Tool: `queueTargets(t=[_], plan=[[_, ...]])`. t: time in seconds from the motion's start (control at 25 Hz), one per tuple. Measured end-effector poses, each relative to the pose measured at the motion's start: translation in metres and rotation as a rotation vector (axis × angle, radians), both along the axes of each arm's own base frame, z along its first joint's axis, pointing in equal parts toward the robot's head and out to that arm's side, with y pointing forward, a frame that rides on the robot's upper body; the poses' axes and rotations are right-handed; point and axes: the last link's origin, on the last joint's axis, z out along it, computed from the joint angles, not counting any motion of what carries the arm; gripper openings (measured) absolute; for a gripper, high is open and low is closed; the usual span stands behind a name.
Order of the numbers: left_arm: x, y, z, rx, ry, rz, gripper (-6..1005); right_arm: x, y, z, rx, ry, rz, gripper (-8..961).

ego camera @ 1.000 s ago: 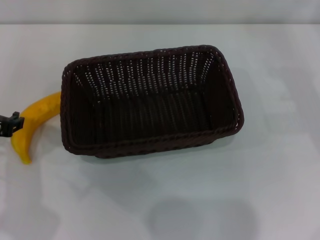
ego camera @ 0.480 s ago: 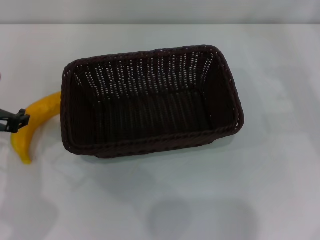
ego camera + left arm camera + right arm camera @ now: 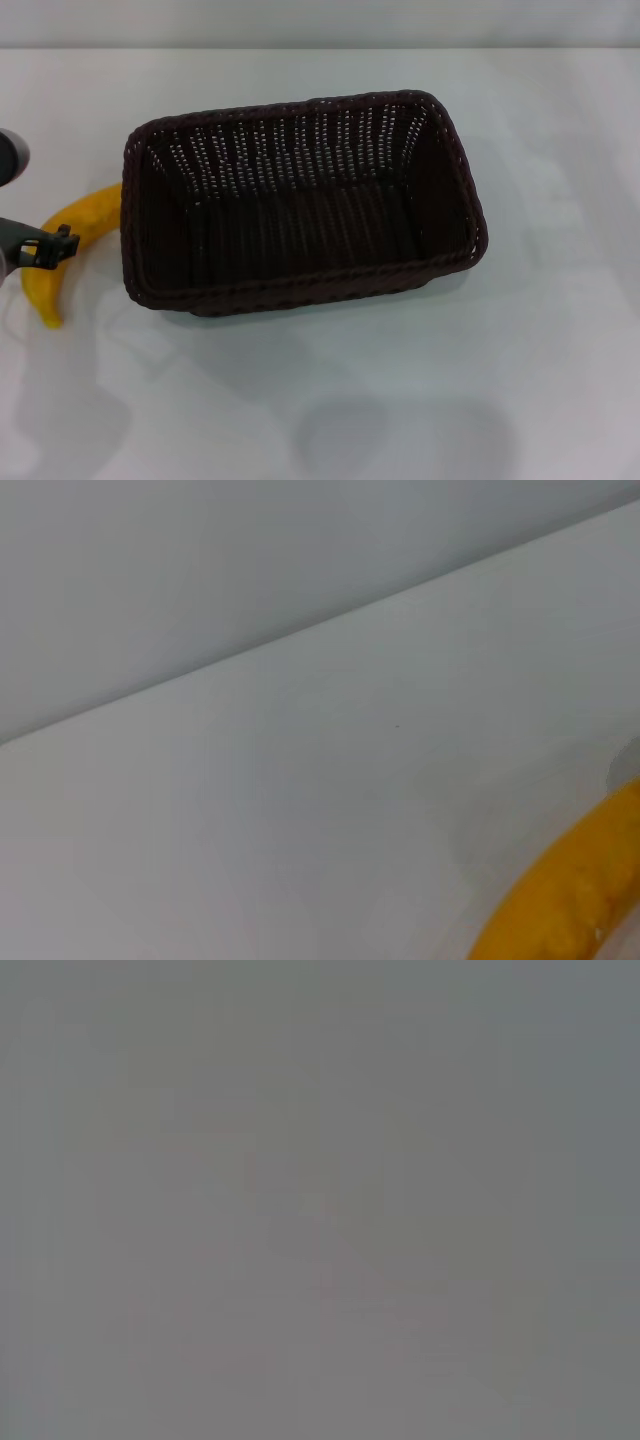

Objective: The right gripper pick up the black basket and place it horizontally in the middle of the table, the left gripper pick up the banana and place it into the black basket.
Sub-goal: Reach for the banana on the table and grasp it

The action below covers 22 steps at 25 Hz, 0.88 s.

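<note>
The black basket (image 3: 300, 200) stands upright and lengthwise across the middle of the white table (image 3: 400, 400), and it is empty. The yellow banana (image 3: 70, 235) lies on the table just left of the basket, one end by the basket's left wall. It also shows in the left wrist view (image 3: 570, 900). My left gripper (image 3: 52, 247) reaches in from the left edge, its black jaw part over the middle of the banana. The right gripper is out of view, and the right wrist view shows only plain grey.
The grey rounded body of the left arm (image 3: 10, 155) shows at the left edge above the banana. The table's far edge (image 3: 320, 48) meets a pale wall. Bare white tabletop lies in front of and to the right of the basket.
My left gripper has moved rightward into view, further over the banana, and the grey arm body has appeared at the left edge. Basket and banana have not moved.
</note>
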Motion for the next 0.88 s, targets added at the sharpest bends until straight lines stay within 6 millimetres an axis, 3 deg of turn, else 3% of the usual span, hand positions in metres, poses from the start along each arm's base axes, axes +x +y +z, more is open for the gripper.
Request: queueTargets(t=[0.88], plan=[[-0.016,0.006,-0.022,-0.019,-0.024,0.001,817,-0.001,-0.003,-0.003,-0.008,-0.004,0.014,667]])
